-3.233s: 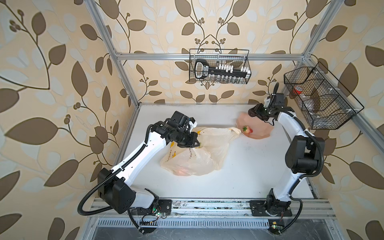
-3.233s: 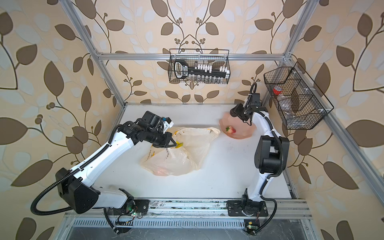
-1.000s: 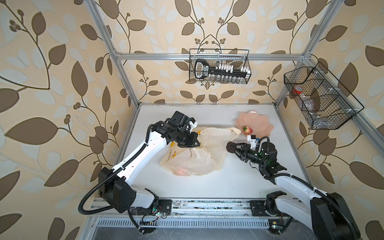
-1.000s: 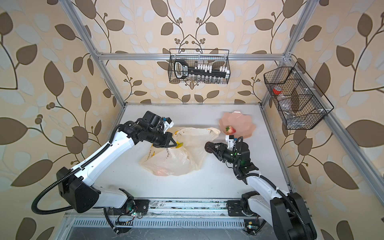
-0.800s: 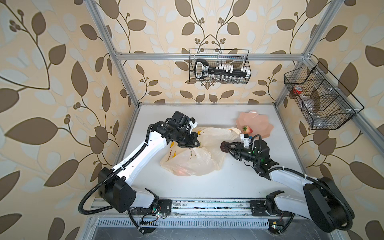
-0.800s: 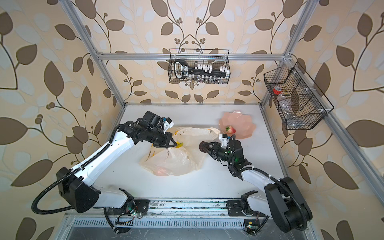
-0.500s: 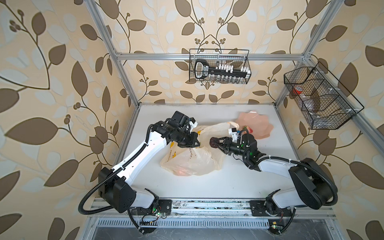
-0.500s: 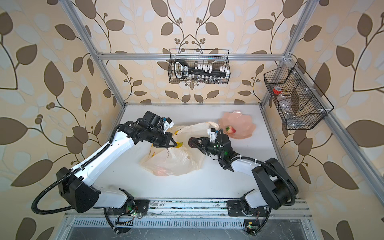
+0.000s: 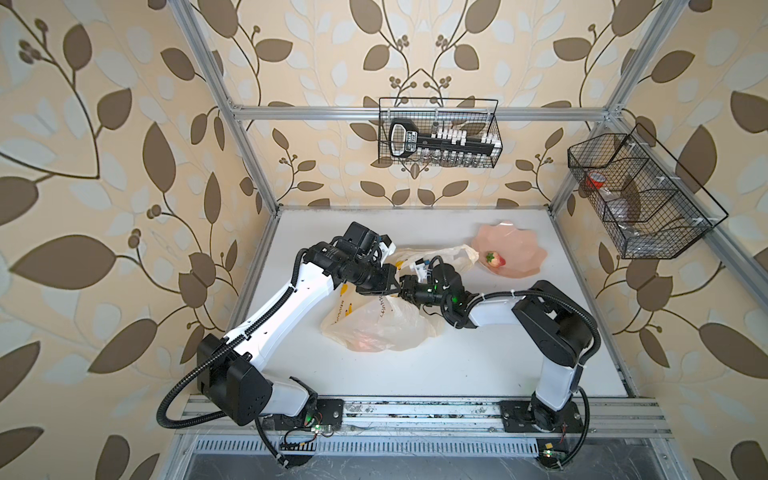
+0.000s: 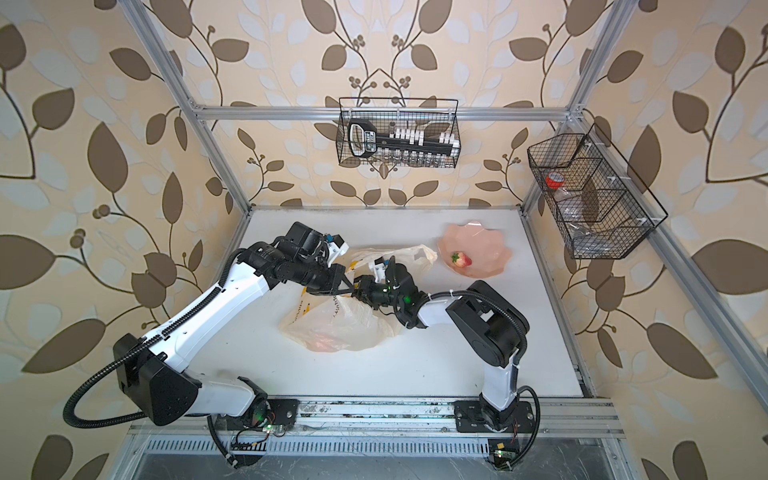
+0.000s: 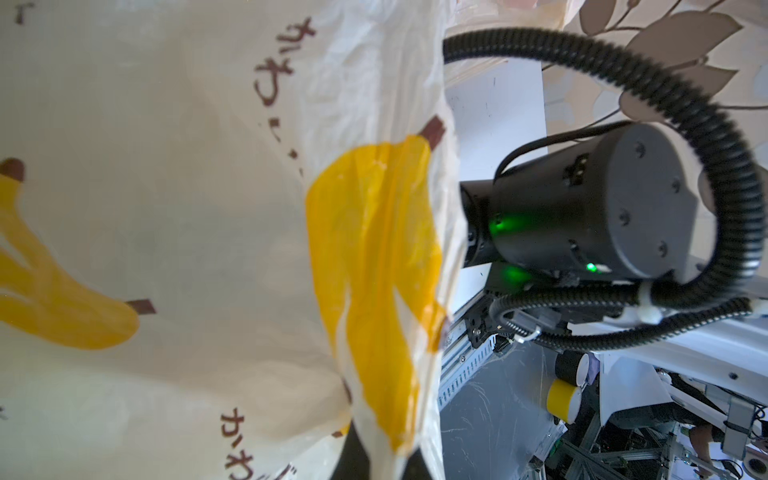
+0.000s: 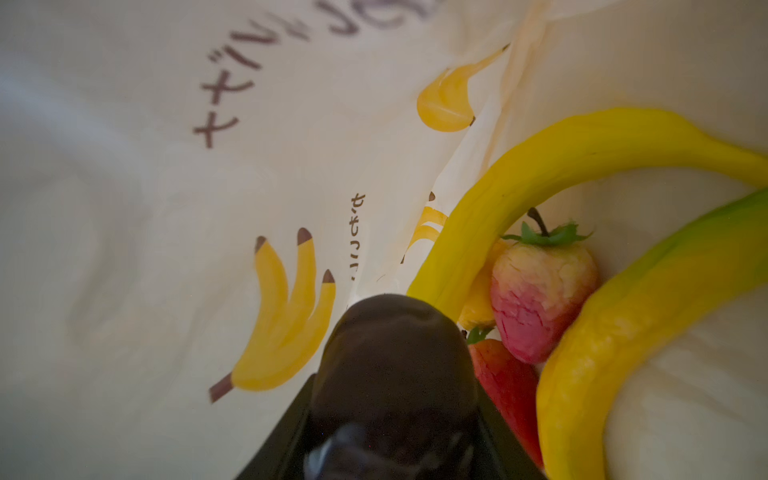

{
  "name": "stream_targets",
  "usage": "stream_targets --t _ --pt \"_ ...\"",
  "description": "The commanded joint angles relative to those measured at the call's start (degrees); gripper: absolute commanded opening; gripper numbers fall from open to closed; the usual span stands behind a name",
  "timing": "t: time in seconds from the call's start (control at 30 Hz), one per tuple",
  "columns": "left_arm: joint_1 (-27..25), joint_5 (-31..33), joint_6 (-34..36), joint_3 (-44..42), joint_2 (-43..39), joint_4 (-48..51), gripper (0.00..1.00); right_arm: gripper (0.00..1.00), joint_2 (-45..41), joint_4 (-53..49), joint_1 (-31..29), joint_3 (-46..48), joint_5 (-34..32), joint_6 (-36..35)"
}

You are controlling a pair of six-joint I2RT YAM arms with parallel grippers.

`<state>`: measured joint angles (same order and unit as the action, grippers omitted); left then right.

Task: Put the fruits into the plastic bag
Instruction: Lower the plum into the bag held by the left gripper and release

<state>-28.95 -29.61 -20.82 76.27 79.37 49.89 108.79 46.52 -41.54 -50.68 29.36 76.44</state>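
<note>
Surface (image 9: 457, 374) carries the plastic bag (image 9: 374, 328) at centre, mouth raised. Pink plate (image 9: 521, 245) just beside it holds one strawberry (image 9: 494, 259). Left pincer (image 9: 394, 280) is clamped on the bag rim. Right pincer (image 9: 406, 289) is inside the mouth, clamped on a dark fruit piece (image 12: 395, 353). Bananas (image 12: 561, 153) lie within.

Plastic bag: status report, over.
Left gripper shut on plastic bag rim, mouth held open. Right gripper inside bag, gripping dark fruit; bananas, strawberries already in. One strawberry on pink plate. Nothing seen blocking.
</note>
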Motion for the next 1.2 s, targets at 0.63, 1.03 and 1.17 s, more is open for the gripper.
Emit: stream_targets --t 0.63,1.03,1.17 --pt "-0.8 -0.5 -0.5 1.3 -1.1 -0.9 0.00 0.35 7.8 -19.6 -4.4 -13.2 -0.8 -1.6" --pt "-0.9 -0.5 -0.6 1.1 -1.5 -0.9 0.00 0.62 6.0 -27.7 -4.9 -15.2 -1.9 -5.0" --pt "-0.9 -0.4 -0.6 1.1 -1.6 -0.8 0.00 0.65 5.6 -28.1 -4.9 -15.0 -2.1 -5.2"
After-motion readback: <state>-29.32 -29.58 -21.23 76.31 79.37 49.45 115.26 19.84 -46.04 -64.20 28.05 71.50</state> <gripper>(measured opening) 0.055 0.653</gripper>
